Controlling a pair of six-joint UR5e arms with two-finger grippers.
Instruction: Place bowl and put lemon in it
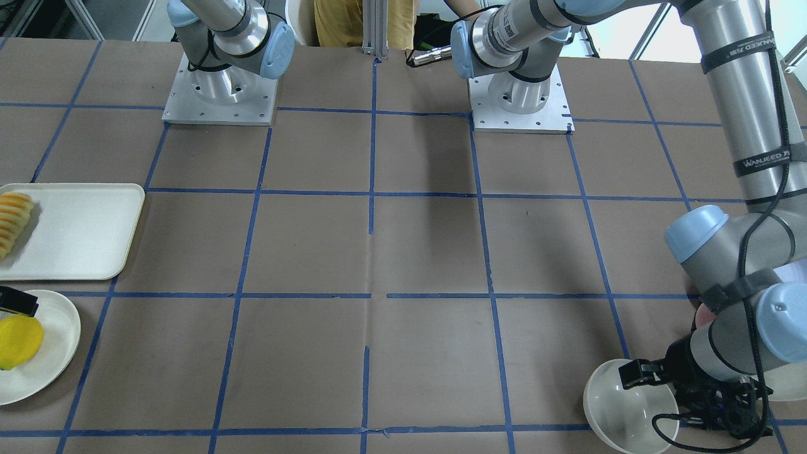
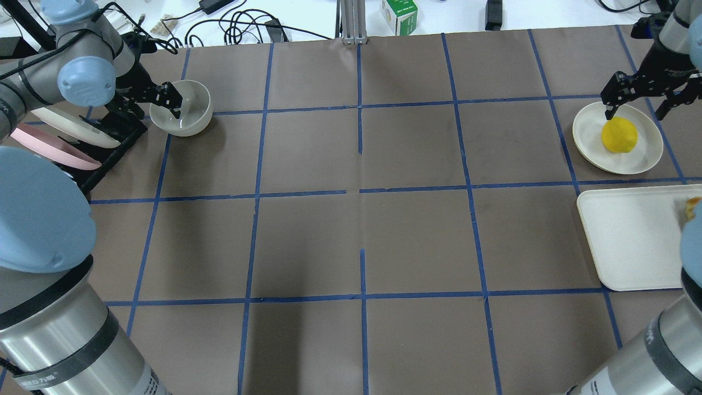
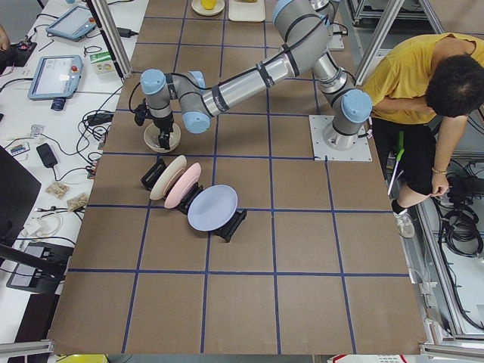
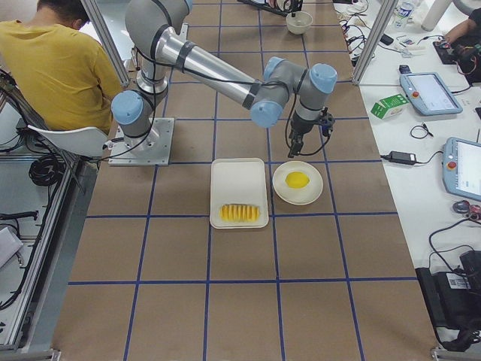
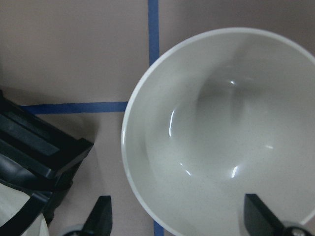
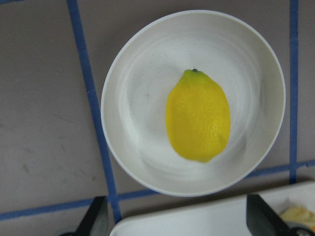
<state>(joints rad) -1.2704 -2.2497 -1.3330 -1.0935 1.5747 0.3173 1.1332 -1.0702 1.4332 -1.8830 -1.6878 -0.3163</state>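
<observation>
Our left gripper straddles the bowl rim, jaws wide, near the far left corner, while our right gripper, equally wide, hovers over the lemon, fingertips cropped.

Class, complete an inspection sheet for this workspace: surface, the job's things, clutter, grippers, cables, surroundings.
Surface: table covered in brown paper with a blue tape grid.
Job's things: bowl upright, robot's far left, beside the plate rack; lemon lying on a small plate, far right.
Clutter: tray holding sliced food; cream, pink and blue plates racked.
Grippers: left gripper open, straddling the bowl's rim; right gripper open above the lemon, not touching.
Cables: black cable strapped along the left arm; loose cords on the bench beyond the table.
Surroundings: person in yellow behind the arm bases; teach pendants alongside.
</observation>
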